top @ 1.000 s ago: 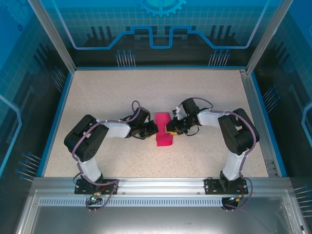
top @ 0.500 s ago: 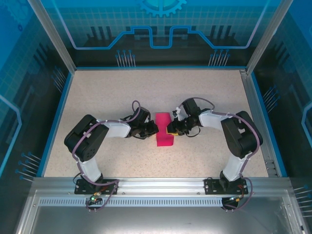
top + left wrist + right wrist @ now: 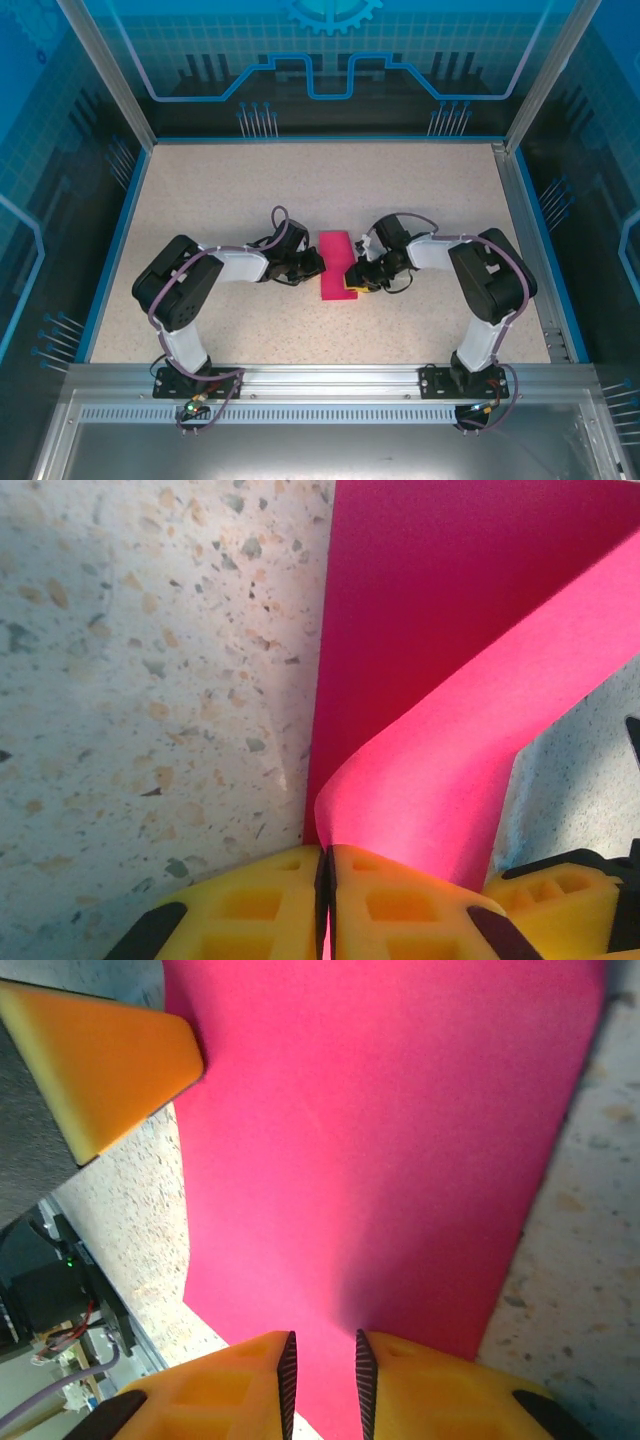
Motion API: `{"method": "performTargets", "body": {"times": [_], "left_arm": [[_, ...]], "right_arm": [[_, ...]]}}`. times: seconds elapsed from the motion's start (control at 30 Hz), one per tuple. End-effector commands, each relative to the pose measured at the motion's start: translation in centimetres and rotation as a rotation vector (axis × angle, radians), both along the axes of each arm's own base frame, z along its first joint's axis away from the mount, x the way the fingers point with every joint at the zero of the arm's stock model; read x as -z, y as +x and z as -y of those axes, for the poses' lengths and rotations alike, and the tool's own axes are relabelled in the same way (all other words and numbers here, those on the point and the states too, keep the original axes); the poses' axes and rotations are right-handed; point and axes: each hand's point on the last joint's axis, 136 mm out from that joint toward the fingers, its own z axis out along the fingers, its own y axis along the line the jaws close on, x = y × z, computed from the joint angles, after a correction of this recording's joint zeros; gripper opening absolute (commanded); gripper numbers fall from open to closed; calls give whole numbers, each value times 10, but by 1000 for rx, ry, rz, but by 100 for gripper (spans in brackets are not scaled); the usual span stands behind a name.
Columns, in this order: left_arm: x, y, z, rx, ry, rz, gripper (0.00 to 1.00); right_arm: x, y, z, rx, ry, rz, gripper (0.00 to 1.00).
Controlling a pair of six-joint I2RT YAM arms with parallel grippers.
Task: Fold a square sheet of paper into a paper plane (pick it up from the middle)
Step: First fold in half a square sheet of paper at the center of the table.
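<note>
On the speckled tabletop (image 3: 220,200), the left gripper (image 3: 326,885) has its fingers pressed together on the near edge of the folded magenta paper plane (image 3: 335,268), mid-tabletop between both arms. The right gripper (image 3: 321,1372) is part open over the paper by its opposite edge. The paper looks light, floppy and easily creased; hold edges, 2 layers together.

paper plane (image 3: 440,780) | far end cropped by frame | near edge hidden between tool pads

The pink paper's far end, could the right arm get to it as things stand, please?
Probably yes: the right gripper is part open over the paper plane at its near end, and bare table lies beyond.
</note>
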Motion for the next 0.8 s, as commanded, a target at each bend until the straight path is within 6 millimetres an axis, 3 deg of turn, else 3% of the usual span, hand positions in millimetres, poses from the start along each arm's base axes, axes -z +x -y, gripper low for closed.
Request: {"method": "performTargets", "body": {"times": [0.0, 0.3, 0.4, 0.63, 0.77], "left_arm": [[29, -21, -8, 26, 76, -94, 13], [29, -21, -8, 27, 76, -95, 14], [29, -21, -7, 27, 75, -94, 14], [29, -22, -8, 31, 78, -95, 14], [29, -22, -8, 28, 78, -95, 14]], "right_arm": [[13, -11, 7, -19, -56, -21, 26], [-30, -9, -10, -48, 48, 53, 27], [-23, -16, -13, -66, 30, 36, 27], [11, -33, 2, -60, -59, -23, 27], [16, -35, 5, -63, -78, -33, 27]]}}
